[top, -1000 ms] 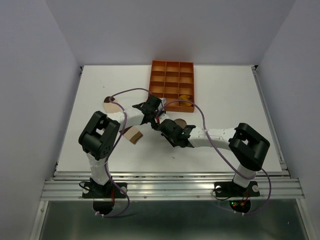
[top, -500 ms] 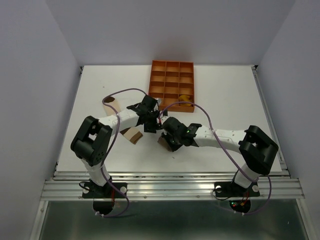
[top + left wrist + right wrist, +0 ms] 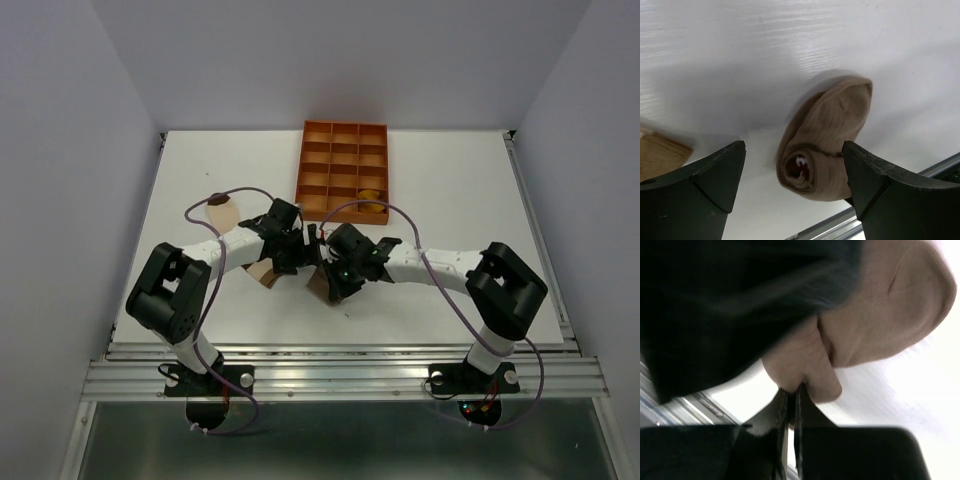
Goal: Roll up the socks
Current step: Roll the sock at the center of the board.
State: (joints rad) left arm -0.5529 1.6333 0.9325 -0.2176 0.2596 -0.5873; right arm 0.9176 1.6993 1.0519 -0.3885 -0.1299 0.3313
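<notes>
Pinching gripper: right gripper, one of two, its fingers pressed together on a fold of the taupe-brown sock; the sock's rounded end bulges just past the fingertips.
Spread gripper: left gripper, its fingers standing wide apart. The same sock lies loosely rolled on the table between them, closer to one finger than the other; whether it touches cannot be told.
Markings: one small white-and-red spot in the roll's open end, too small to read.
Socks counted: four.
Taupe-brown: one, between the two grippers' fingers in the overhead view.
Cream: one cream sock, farther left on the table.
Tan: one tan sock, flat on the table just outside the left fingers.
Mustard-yellow: one mustard-yellow sock, in a compartment of the orange tray, well beyond both pairs of fingers.
Trays counted: one.
</notes>
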